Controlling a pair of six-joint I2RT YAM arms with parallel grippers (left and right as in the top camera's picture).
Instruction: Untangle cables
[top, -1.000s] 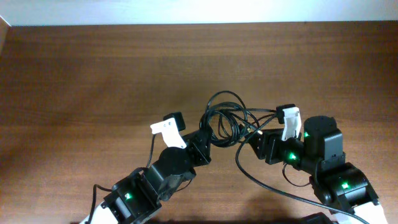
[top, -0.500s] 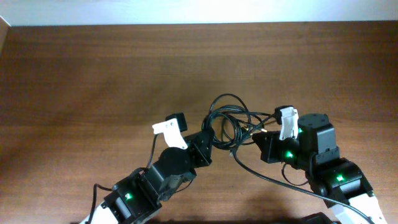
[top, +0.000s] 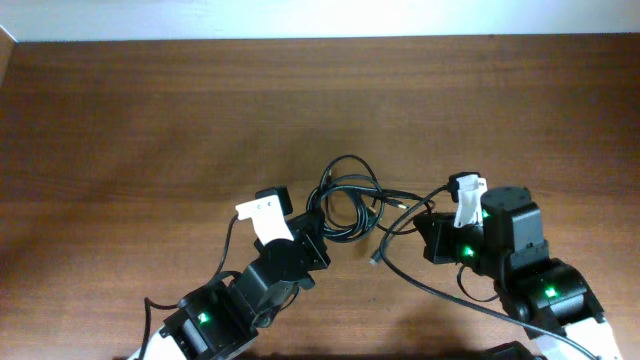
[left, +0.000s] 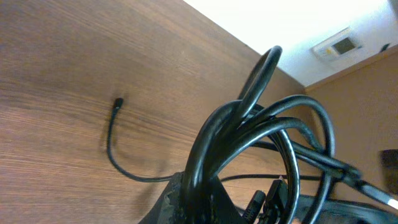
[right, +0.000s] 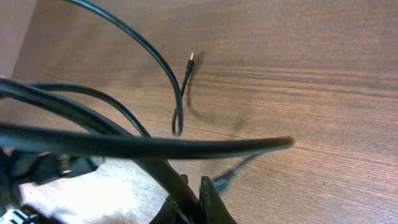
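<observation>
Left pincer (top: 317, 226) clenched on the looped cables (top: 350, 195) toward the surface (top: 150, 120) front edge, right pincer (top: 424, 224) clenched on one strand

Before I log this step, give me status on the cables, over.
Left end effector shut on cables. Right end effector shut on them too. At least two plug ends free. Nothing blocking in view.

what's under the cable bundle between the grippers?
Through the loops of the cables only bare table shows, nothing else. The spots beneath the left gripper and right gripper, both shut on strands, are covered, so can't tell there.
</observation>
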